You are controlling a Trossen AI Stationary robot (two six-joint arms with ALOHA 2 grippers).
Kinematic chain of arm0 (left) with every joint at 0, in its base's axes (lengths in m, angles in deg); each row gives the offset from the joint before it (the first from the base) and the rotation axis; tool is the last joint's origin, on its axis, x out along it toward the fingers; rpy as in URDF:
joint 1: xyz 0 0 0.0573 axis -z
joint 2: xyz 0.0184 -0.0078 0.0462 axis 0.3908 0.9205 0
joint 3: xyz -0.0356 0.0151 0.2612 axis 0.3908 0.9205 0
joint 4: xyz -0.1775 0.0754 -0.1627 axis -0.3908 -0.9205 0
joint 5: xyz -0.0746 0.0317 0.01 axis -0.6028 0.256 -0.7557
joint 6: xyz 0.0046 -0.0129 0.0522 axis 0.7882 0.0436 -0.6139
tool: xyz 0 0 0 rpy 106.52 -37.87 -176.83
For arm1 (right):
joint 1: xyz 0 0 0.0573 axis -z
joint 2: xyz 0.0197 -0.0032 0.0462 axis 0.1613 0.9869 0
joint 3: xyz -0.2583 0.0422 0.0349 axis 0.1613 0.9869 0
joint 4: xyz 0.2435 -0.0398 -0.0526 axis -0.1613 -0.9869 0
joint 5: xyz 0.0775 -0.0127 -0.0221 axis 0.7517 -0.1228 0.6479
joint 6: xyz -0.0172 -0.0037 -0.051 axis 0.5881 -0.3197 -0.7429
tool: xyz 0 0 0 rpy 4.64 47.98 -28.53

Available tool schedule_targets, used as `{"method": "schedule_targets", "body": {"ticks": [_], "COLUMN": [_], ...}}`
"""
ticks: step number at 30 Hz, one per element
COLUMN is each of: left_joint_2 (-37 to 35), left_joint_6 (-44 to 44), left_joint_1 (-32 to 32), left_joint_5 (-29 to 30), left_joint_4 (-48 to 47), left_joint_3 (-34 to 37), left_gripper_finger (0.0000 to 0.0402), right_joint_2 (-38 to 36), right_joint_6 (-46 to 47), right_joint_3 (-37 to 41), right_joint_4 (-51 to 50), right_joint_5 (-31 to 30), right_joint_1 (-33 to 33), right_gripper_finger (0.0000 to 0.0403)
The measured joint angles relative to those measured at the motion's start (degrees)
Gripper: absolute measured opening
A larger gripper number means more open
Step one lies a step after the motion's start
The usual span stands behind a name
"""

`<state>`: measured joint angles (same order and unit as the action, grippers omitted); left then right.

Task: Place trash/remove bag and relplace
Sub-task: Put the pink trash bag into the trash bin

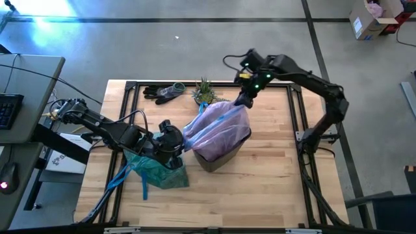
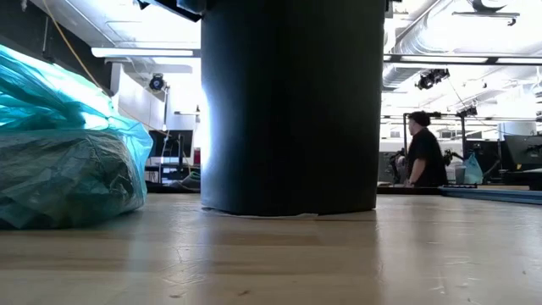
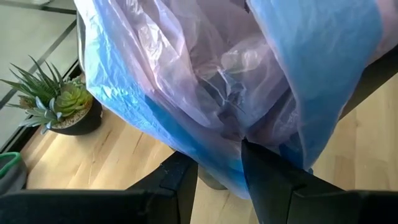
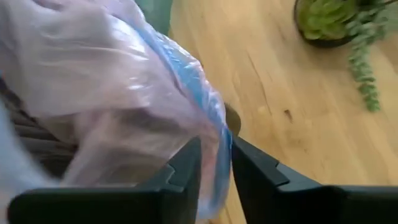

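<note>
Teal bag (image 2: 63, 161) sits closest to the low camera, a crumpled filled heap on the counter (image 1: 273, 188) at about 8 o'clock from the bin (image 1: 218, 159), already out of it. Pale pink bag (image 1: 221, 123) is draped over the bin mouth, blue-edged rim bunched up.

Left end effector (image 1: 174, 144) at the bin's 9 o'clock: fingers (image 3: 273, 180) part open at the pink film's lower edge. Right end effector (image 1: 245, 99) at 1 o'clock: film (image 4: 124, 99) runs between its fingers (image 4: 255, 180), which stand a little apart; can't tell if it really grips.

Handling, my read: film is near weightless, limp, slippery, tears easily. Take it at the doubled blue hem, not mid-panel, and pull opposite sides down evenly over the rim. Plant (image 1: 204, 91) and gloves (image 1: 164, 91) sit at 11–12 o'clock, near the right arm's path.
</note>
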<state>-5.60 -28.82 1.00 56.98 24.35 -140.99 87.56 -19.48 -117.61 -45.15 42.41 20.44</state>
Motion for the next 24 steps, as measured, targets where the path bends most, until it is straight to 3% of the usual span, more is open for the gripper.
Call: {"method": "schedule_targets", "body": {"ticks": [7, 12, 18, 24], "left_joint_2": [0.0, 0.0, -1.1, -2.5], "left_joint_6": [0.0, 0.0, 0.6, 0.5], "left_joint_1": [0.0, 0.0, 0.1, 0.9], "left_joint_5": [0.4, 1.3, 2.1, 4.4], "left_joint_4": [0.2, 0.4, 0.5, 1.6], "left_joint_3": [0.0, 0.0, 0.0, 0.0], "left_gripper_finger": [0.0108, 0.0108, 0.0108, 0.0108], "right_joint_2": [-6.7, -11.7, -16.9, -16.1], "right_joint_6": [3.0, 1.6, -1.6, -5.1], "right_joint_3": [0.0, 0.0, -0.1, -0.1], "right_joint_4": [-0.6, -0.1, 7.3, 12.8], "right_joint_5": [-1.9, -5.9, -7.0, -8.2], "right_joint_1": [0.4, -0.5, -7.5, -16.0], "right_gripper_finger": [0.0111, 0.0117, 0.0117, 0.0118]}}
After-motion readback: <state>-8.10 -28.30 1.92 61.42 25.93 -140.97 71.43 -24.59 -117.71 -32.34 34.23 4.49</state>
